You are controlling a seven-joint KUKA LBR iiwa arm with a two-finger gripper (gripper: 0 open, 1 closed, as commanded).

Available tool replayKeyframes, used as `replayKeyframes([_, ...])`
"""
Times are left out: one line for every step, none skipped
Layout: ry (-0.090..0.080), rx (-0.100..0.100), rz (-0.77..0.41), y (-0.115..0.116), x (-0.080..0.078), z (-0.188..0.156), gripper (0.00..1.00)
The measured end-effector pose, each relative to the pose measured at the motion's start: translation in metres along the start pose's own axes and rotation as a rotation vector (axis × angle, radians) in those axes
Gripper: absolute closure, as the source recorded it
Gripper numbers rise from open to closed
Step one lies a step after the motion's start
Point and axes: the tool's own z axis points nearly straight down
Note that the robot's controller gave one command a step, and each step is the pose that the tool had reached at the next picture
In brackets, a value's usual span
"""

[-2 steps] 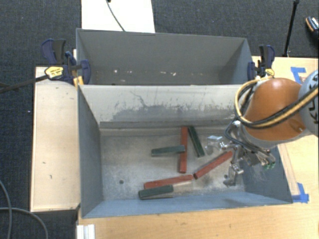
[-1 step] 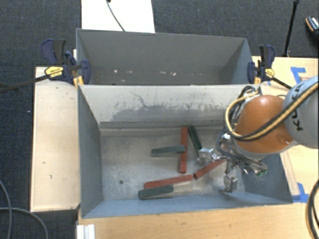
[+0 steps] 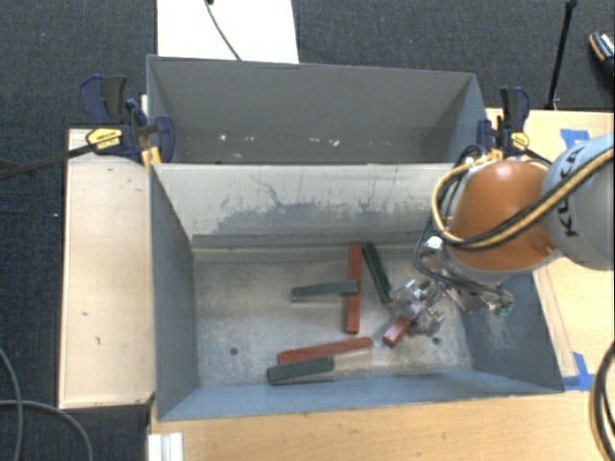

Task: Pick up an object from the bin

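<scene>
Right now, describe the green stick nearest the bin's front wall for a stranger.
In the grey bin, look along the front wall, left of the claw. The dark green stick lies there beside a longer red stick; the other green sticks lie farther back.

Floor here is a dark charcoal carpet (image 3: 58, 27) with a rough, speckly weave, and it fills the whole left side and the top of the view. A thin black cable (image 3: 29, 164) runs in across it from the left edge, and a couple of grey cables (image 3: 19, 406) loop around in the bottom left corner. Up in the top right a skinny black pole (image 3: 567, 32) slants over the carpet. Lighting looks soft and even, no harsh shadows on the floor.
</scene>
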Motion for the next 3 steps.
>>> replayKeyframes([0.000,0.000,0.000,0.0000,0.0000,0.0000,1.00])
replayKeyframes([0.000,0.000,-0.001,0.0002,0.0001,-0.0014,1.00])
replayKeyframes([0.003,-0.002,-0.001,0.0010,0.0007,-0.0085,1.00])
